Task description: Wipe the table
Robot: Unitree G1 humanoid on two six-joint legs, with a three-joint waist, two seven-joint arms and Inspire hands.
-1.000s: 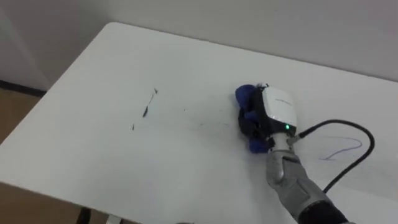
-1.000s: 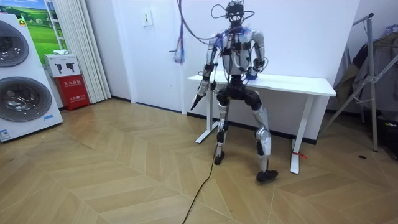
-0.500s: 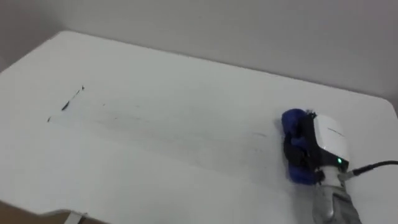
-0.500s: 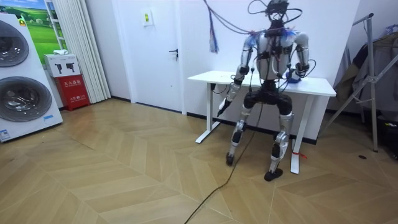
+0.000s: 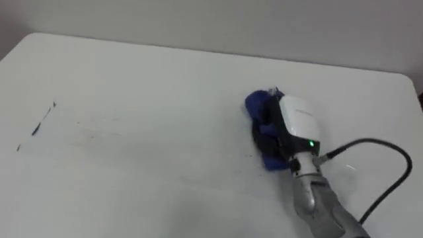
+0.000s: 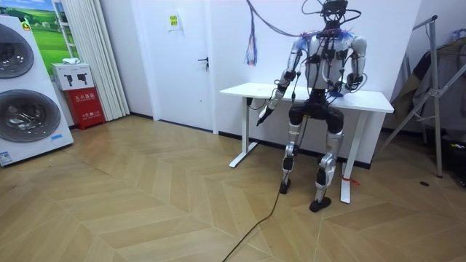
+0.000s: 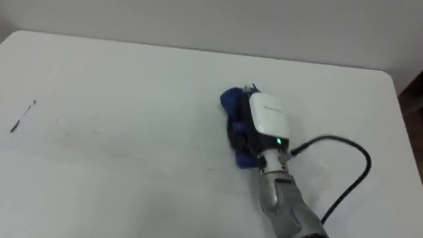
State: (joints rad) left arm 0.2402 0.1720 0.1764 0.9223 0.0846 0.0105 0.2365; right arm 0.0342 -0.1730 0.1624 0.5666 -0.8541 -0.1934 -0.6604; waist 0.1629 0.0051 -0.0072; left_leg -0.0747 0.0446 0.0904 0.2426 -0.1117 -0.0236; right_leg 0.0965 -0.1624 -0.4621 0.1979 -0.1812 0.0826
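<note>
The right hand (image 5: 285,129) lies on the table with its dark fingers (image 5: 266,131) curled down into a bunched blue cloth (image 5: 256,106), clutching it against the surface. A white casing covers the back of the hand and hides most of the grip. The soft, crumpled cloth bulges out ahead of the hand and again at the wrist side, and how much of it lies underneath cannot be seen. The forearm is cut off at the lower edge of the eye view.

The white table (image 5: 165,73) is smooth and matt, with a rounded far right corner. Its near edge lies outside the eye views. Well to the left of the cloth are short dark pen marks (image 5: 41,120), thin and slanted. Between them and the cloth the surface carries only faint grey streaks, hard to make out.

In the room view the robot stands at the table's long side on herringbone wood flooring (image 6: 145,196). Its left hand (image 6: 261,118) hangs low in front of the table's near edge, too small to tell how its fingers are set.
</note>
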